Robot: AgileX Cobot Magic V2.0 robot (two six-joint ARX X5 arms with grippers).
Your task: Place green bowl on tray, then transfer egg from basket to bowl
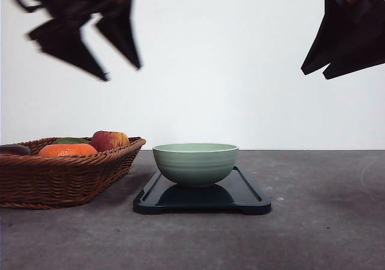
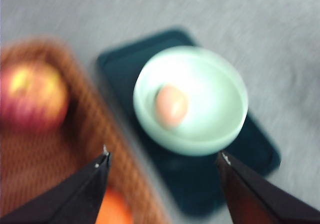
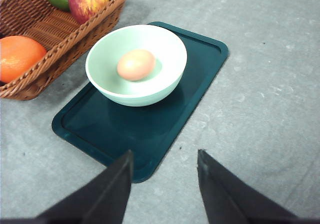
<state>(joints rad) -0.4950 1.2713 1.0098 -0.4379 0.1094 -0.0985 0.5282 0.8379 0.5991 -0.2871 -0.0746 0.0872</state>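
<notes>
Both steps of the task appear complete: the green bowl (image 3: 136, 64) sits on the tray (image 3: 197, 87), toward the end nearer the basket (image 3: 55, 32), and the egg (image 3: 136, 64) lies inside the bowl, slightly off centre.

Remaining risks, as judged from this position:
- The egg rests loose on a curved floor; any knock to the bowl or tray would set it rolling against the wall.
- The left gripper (image 1: 123, 71) hangs high above the basket and the right gripper (image 1: 316, 71) high at the opposite side, both well clear of the table. A descending or sweeping retreat could clip the bowl rim or basket edge.
- The tray is glossy, so the bowl may slide if pushed.

Tool state: in each wrist view the fingers stand apart with nothing between them.

Appearance: the bowl is pale sage green with faint horizontal ridges and a lighter rim, upright and narrower than the tray. The egg is light brownish-pink, smooth, with no crack visible
</notes>
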